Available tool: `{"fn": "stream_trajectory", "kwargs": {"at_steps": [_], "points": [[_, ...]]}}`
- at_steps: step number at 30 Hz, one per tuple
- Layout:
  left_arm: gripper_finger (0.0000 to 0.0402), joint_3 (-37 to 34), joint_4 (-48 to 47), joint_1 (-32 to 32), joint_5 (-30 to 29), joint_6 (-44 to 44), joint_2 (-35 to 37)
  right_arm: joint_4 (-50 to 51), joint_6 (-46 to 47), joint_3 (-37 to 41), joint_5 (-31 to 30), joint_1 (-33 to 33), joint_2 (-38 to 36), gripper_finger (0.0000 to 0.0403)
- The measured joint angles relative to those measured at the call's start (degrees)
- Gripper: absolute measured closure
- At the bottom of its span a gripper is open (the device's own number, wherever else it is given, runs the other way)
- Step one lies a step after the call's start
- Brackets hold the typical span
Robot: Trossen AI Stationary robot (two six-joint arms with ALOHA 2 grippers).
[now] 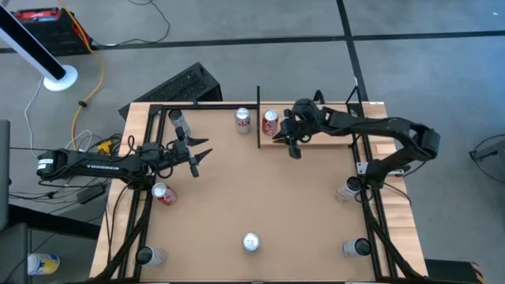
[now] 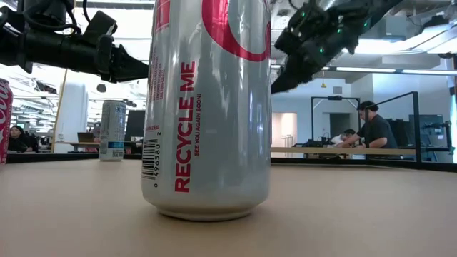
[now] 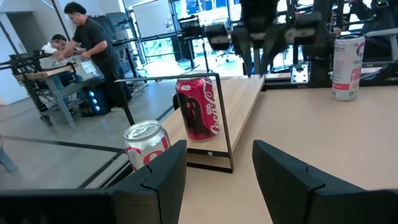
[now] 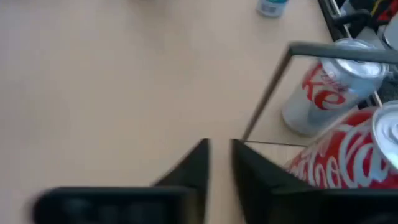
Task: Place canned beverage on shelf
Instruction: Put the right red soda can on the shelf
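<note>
Two dark arms reach inward as we see our right gripper [image 1: 293,147], nearly closed and empty, above the pale wooden shelf [image 1: 331,132] bearing a red can [image 1: 271,122], our left gripper [image 1: 197,158] spread empty.

Low view: tall silver aluminium can with pink "RECYCLE ME" lettering [image 2: 207,107] is cut off at twelve o'clock; its top and most of its logo are lost. It blocks the middle of the counter [image 2: 343,214] behind it.

Same view, nine o'clock edge: a red can [image 2: 4,121] shows only as a sliver.

Right wrist view: red cola can with white script [image 4: 348,165] runs off the frame's edges, and its lettering is blurred. The right hand [image 4: 219,163] is also blurred.

High view: the pale light-wood plank shelf [image 1: 335,136] is largely covered by the right arm.

Left wrist view: lower part of the silver can with red label [image 3: 148,144] is hidden behind a dark finger [image 3: 165,177].
</note>
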State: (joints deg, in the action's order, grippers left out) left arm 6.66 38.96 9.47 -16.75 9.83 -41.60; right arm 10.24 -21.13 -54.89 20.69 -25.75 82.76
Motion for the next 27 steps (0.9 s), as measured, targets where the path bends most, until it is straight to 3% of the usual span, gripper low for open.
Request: {"fn": "stream_trajectory", "kwargs": {"at_steps": [2, 11, 19, 27], "points": [[0.0230, 0.00, 0.00, 0.00, 0.00, -0.04, 0.00, -1.73, 0.05, -0.21, 0.00, -1.08, 2.25, 0.0384], [0.0230, 0.00, -0.02, 0.00, -0.04, -0.59, 0.01, -6.94, 1.18, -0.11, 0.00, -4.59, 9.33, 0.0387], [0.0230, 0.00, -0.02, 0.00, -0.07, -0.46, 0.01, -10.19, 3.22, -0.13, -0.39, -5.99, 9.53, 0.0385], [0.0230, 0.00, -0.63, 0.00, -0.11, 0.02, 0.00, -12.94, 4.18, -0.13, -6.62, -6.33, 9.48, 0.0386]]}}
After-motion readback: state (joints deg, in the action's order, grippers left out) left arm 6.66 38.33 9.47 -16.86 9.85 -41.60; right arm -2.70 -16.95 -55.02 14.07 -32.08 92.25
